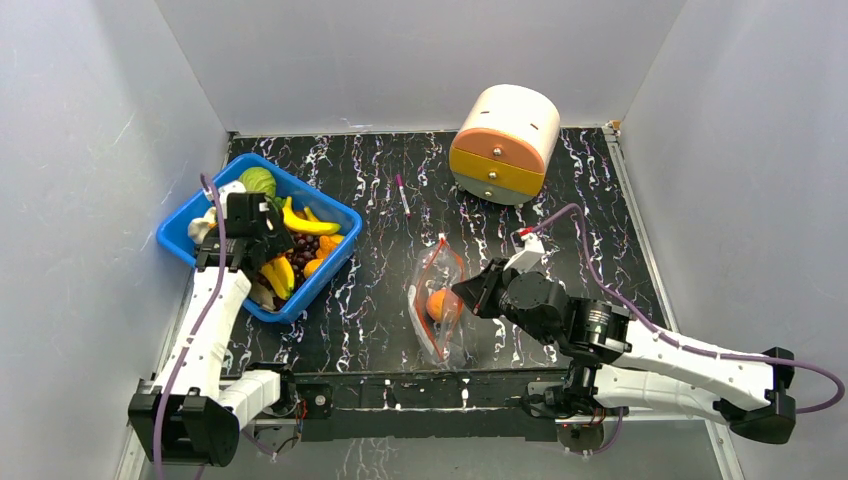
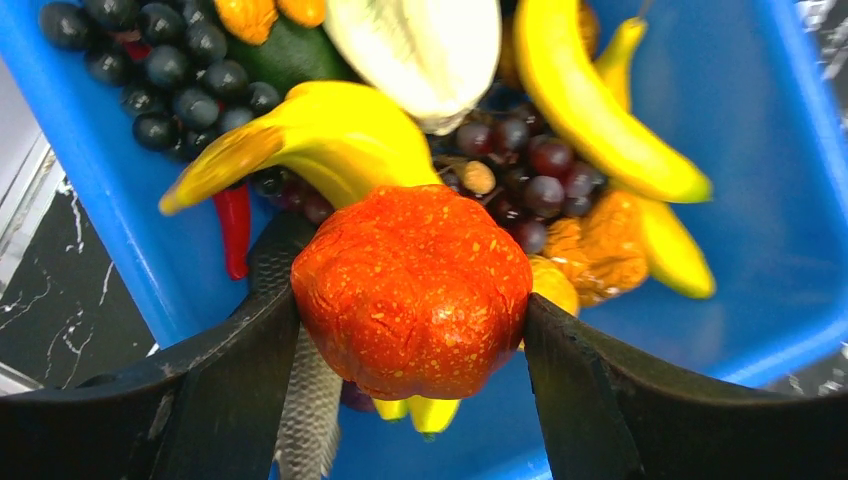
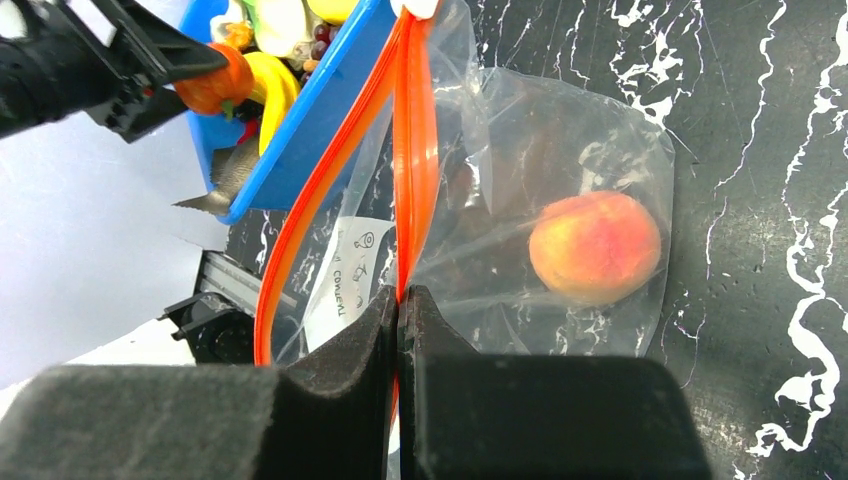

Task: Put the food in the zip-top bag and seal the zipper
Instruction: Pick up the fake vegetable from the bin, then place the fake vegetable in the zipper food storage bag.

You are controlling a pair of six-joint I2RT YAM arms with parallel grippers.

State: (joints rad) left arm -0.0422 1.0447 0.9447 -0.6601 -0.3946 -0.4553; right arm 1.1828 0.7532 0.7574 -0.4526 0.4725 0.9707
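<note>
- Left gripper [image 2: 410, 310] pinches a bumpy red-orange round fruit [image 2: 412, 260] between its fingers, over the blue bin [image 2: 780, 200]. Held only by its curved sides, it could slip out in transit.
- Right gripper [image 3: 400, 320], pressed together on the zipper [image 3: 415, 150], holds the zip-top bag [image 3: 560, 130] just ahead of it. The bag is clear and crinkly, with a peach-coloured fruit [image 3: 595, 245] inside. Its mouth gapes narrowly, so the next fruit may catch the rim.

The table [image 1: 600, 230] is black with white veins like marble. A clear zip-top bag [image 1: 438, 335] rests on it. Left of the bag stands a blue bin [image 1: 335, 262]. Behind the bag lies a thin pen [image 1: 403, 195], and farther back to the right a round cream-and-orange box [image 1: 505, 140].
</note>
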